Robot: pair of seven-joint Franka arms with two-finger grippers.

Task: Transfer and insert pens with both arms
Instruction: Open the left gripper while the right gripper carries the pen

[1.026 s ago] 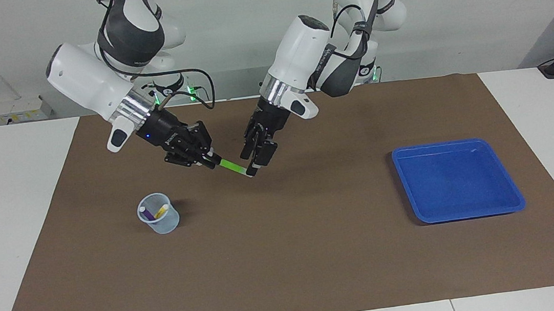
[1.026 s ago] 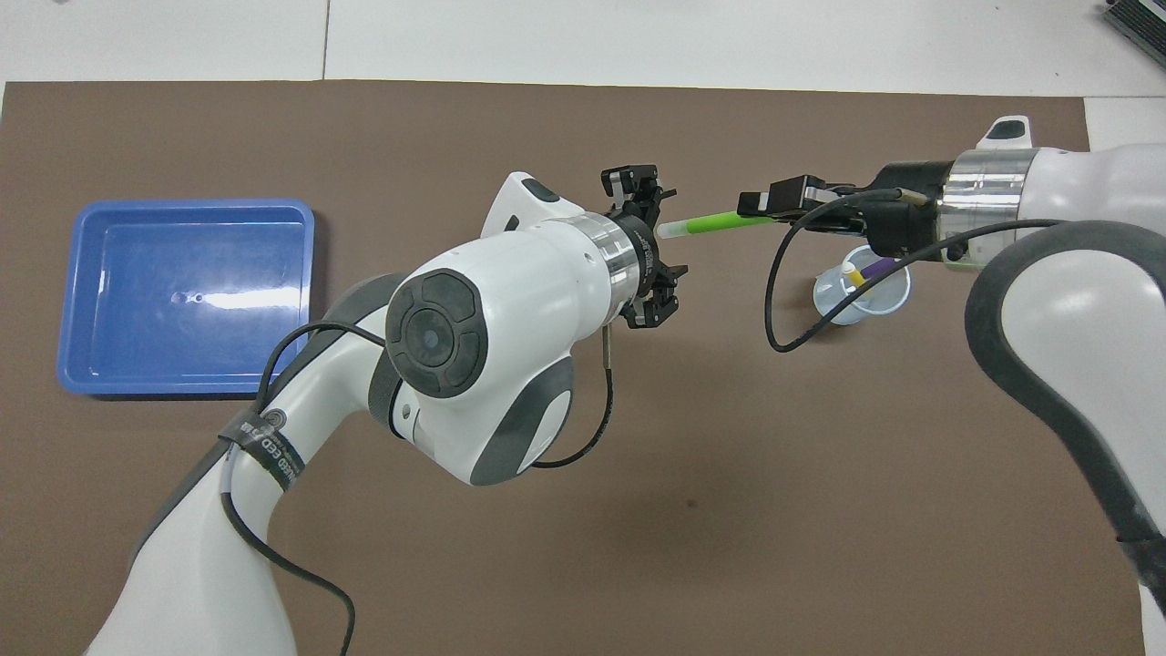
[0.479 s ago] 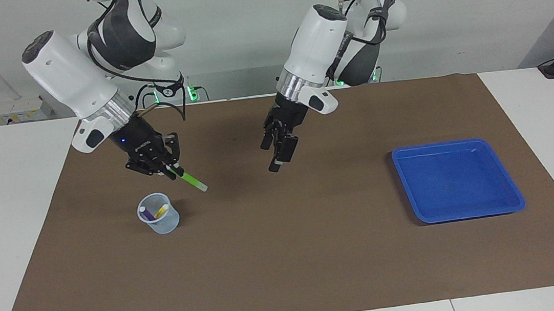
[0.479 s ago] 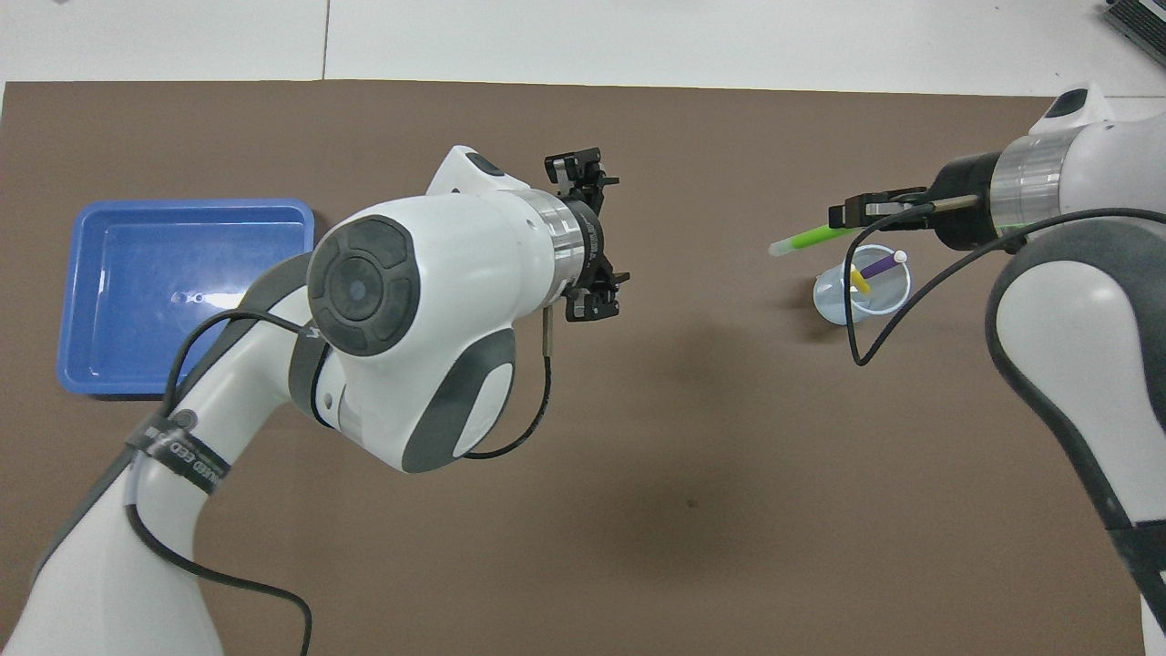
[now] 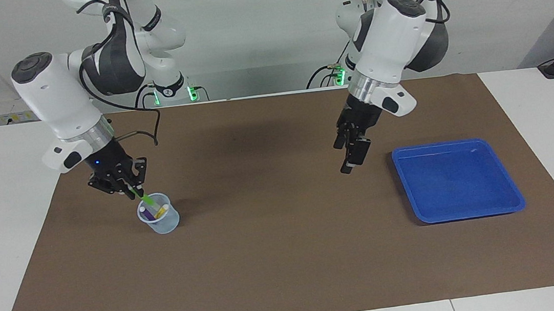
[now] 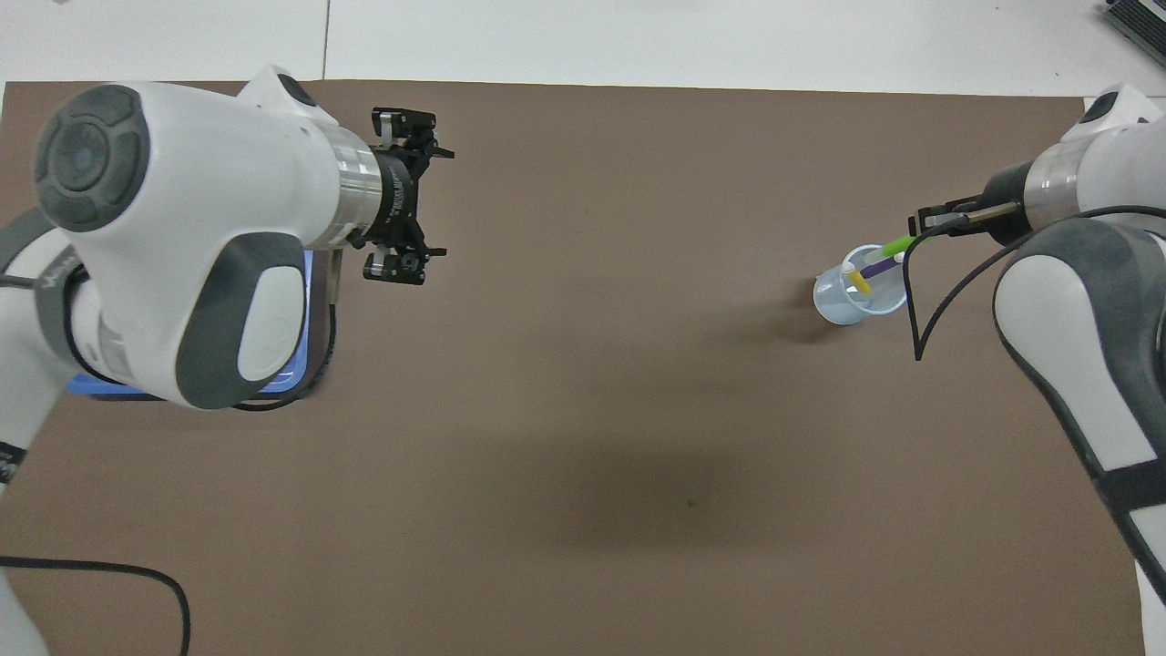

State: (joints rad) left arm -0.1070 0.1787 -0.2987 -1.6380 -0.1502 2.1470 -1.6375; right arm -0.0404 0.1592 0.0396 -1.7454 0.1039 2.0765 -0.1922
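Observation:
My right gripper (image 5: 128,188) is shut on the green pen (image 5: 142,196), held tilted over the clear plastic cup (image 5: 163,224). The pen's pale lower end dips into the cup's mouth. The purple pen (image 5: 148,217) and the yellow pen (image 5: 161,211) stand in the cup. In the overhead view the right gripper (image 6: 938,222) holds the green pen (image 6: 896,244) over the cup (image 6: 833,305), with the purple pen (image 6: 879,267) and yellow pen (image 6: 858,283) inside. My left gripper (image 5: 348,157) is open and empty, up over the mat beside the blue tray; it also shows in the overhead view (image 6: 426,195).
A blue tray (image 5: 453,144) lies empty toward the left arm's end of the table. In the overhead view the left arm covers most of the tray (image 6: 91,390). A brown mat (image 5: 287,257) covers the table.
The left gripper let go of the green pen and swung away to beside the blue tray. The right gripper carried the pen to the cup and tipped its end into the mouth.

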